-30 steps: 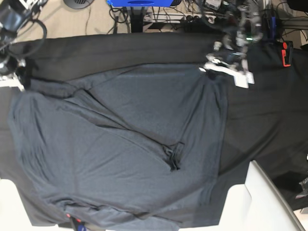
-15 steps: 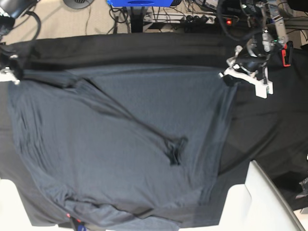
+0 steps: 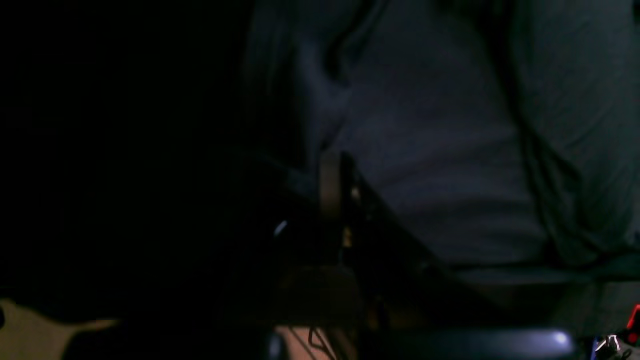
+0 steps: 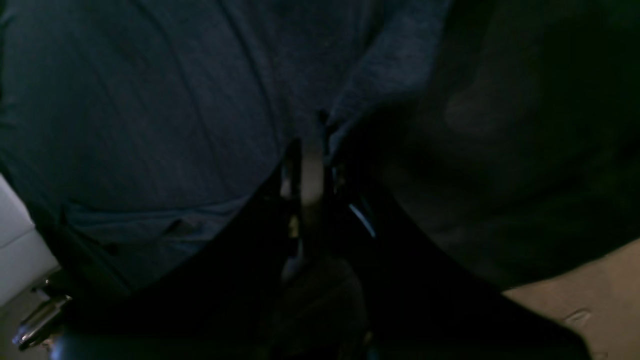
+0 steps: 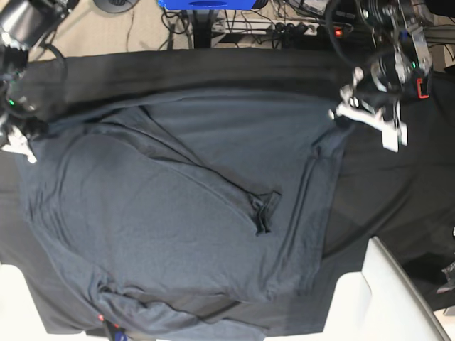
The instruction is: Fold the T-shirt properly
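The fingers (image 3: 330, 185) of the left gripper (image 5: 340, 114) are pressed together on a pinch of the T-shirt (image 5: 178, 213), holding one far corner of the fabric at the right of the base view; the fingers (image 4: 300, 170) of the right gripper (image 5: 25, 138) are likewise clamped on a bunched fold of the same soft knit at the far left corner. The T-shirt is a large, plain slate-grey garment with a faintly bluish, heathered surface, spread wide over the smoother, blacker table cloth (image 5: 398, 192). Its far edge runs between the two grips, and long diagonal creases sweep across the body toward a small puckered knot of fabric near the middle. The near hem lies rumpled in loose ridges, and a pale, hard-edged white block (image 5: 387, 298) sits at the near right.
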Controlling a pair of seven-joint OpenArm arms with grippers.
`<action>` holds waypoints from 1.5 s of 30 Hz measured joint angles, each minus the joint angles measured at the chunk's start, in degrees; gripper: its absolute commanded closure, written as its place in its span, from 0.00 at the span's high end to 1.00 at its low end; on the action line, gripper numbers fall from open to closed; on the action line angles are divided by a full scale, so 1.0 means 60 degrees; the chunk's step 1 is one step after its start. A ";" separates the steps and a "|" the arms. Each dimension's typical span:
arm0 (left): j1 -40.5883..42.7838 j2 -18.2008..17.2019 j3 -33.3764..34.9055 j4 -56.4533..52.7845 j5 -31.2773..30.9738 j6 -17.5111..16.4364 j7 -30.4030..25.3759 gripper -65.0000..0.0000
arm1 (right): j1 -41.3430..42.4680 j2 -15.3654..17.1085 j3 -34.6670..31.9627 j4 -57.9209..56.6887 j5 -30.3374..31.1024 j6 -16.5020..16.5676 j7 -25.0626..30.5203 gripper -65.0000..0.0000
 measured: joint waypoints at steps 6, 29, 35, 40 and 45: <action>-0.1384 0.0007 -0.0018 -0.0732 0.0066 -0.0011 0.0896 0.00 | 0.0871 0.0452 -0.0568 -0.1413 0.0040 -0.0087 0.0120 0.01; -0.3960 -0.0004 0.0062 -0.4484 0.0138 -0.0004 0.0933 0.00 | 0.2208 0.1632 -0.1537 -0.4809 0.0040 -0.0113 0.2514 0.01; -0.4207 0.0000 0.0069 -0.4758 0.0998 -0.0004 0.0510 0.00 | 0.2328 0.1636 -0.1537 -0.4845 0.0040 -0.0117 0.2528 0.01; -0.4167 0.0029 0.0069 -0.4794 0.1202 -0.0007 0.0488 0.00 | 0.2550 0.1647 -0.1537 -0.5023 0.0051 -0.0113 0.2586 0.01; -0.4320 0.0025 0.0069 -0.4794 0.1231 -0.0004 0.0488 0.00 | 0.2608 0.1632 -0.1537 -0.5333 0.0033 -0.0117 0.2608 0.02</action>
